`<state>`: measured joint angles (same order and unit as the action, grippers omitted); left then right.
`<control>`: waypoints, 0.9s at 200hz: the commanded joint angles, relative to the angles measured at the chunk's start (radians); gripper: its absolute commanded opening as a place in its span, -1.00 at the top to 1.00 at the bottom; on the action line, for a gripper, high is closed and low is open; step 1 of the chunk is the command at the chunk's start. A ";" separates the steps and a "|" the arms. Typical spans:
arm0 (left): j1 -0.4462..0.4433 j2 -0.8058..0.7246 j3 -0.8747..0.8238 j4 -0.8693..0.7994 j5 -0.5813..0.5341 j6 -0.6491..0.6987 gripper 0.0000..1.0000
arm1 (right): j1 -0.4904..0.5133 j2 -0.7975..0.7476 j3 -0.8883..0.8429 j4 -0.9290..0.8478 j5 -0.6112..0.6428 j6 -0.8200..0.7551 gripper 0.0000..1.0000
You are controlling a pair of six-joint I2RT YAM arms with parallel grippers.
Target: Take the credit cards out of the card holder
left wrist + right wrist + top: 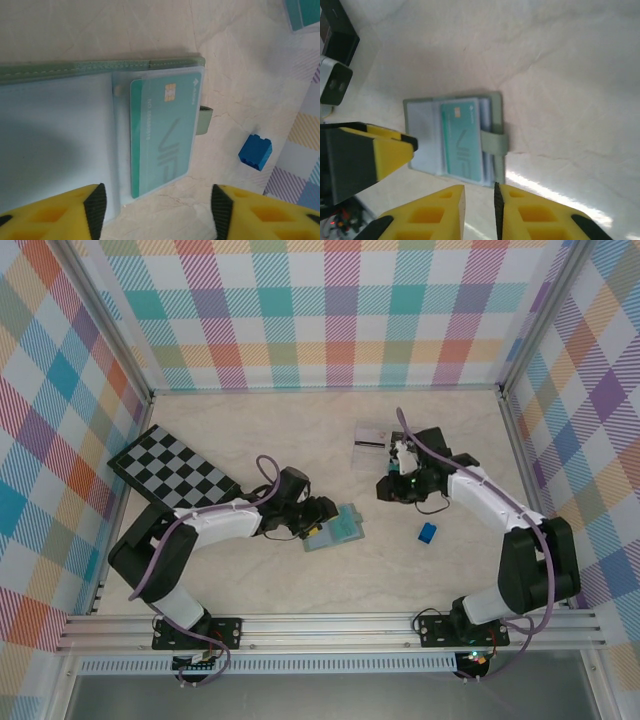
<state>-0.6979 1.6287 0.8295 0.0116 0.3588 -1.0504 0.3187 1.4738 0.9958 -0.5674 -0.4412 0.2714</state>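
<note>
Hanging over the open card holder (55,130), the left gripper (156,200) has its jaws apart and holds nothing. One yellow finger (75,215) is over the pale inside and the other is out over the table (100,30). In the top view the holder lies flat, just toward 6 o'clock from the middle of the table. A teal-green card (162,135) sits inside a clear sleeve (121,165) on the 3 o'clock half of the holder, and the snap tab (203,120) sticks out at 3 o'clock. The right gripper (479,187) is at about 1 o'clock from the holder in the top view, near the clear tray (372,445) and apart from the holder. It is open just a crack, with nothing in it that I can see. So nothing is pressing the holder down, and that is the big worry. If the left fingers pinch the sleeve along with the card, the whole holder may lift or slide and the card will not come out. The card is thin and smooth, so a light pinch may slip off. A pinch that lands too low may catch only the sleeve's edge. There may be more cards under the teal one, but I cannot tell, and two could come out stuck together. The small blue block (255,151) sits at 3 o'clock from the holder, so a sliding holder could bump it.
</note>
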 commanded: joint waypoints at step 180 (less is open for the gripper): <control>-0.004 0.137 0.076 0.041 0.029 -0.030 0.43 | 0.155 0.341 0.082 0.121 -0.073 0.194 0.63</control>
<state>-0.6983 1.7477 0.8822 0.0586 0.3710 -1.0996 0.4652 1.7828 1.0412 -0.4400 -0.5064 0.4679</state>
